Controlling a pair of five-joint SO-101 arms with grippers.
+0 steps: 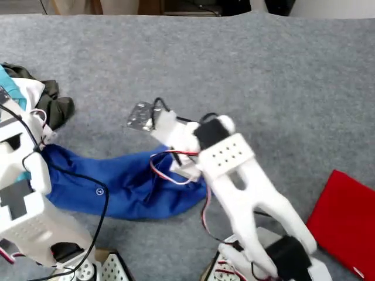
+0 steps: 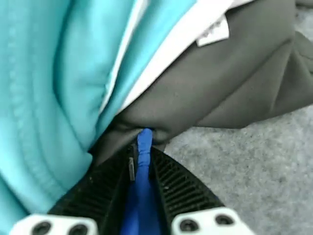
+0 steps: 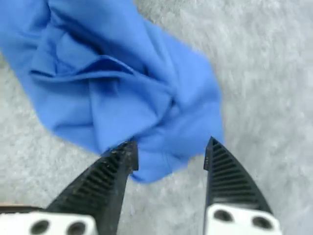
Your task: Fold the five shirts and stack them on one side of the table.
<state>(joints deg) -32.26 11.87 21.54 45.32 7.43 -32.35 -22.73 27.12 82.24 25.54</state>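
Left claw [image 2: 143, 149] pinches crumpled blue shirt [image 1: 129, 187].

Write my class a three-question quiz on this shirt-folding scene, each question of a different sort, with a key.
1. True or false: the left gripper is shut on the blue shirt.
2. The red shirt lies: A) under the blue shirt; B) apart from it; C) in a gripper.
3. Fill in: the right gripper hangs ___ over the blue shirt.
Key: 1 true; 2 B; 3 open.
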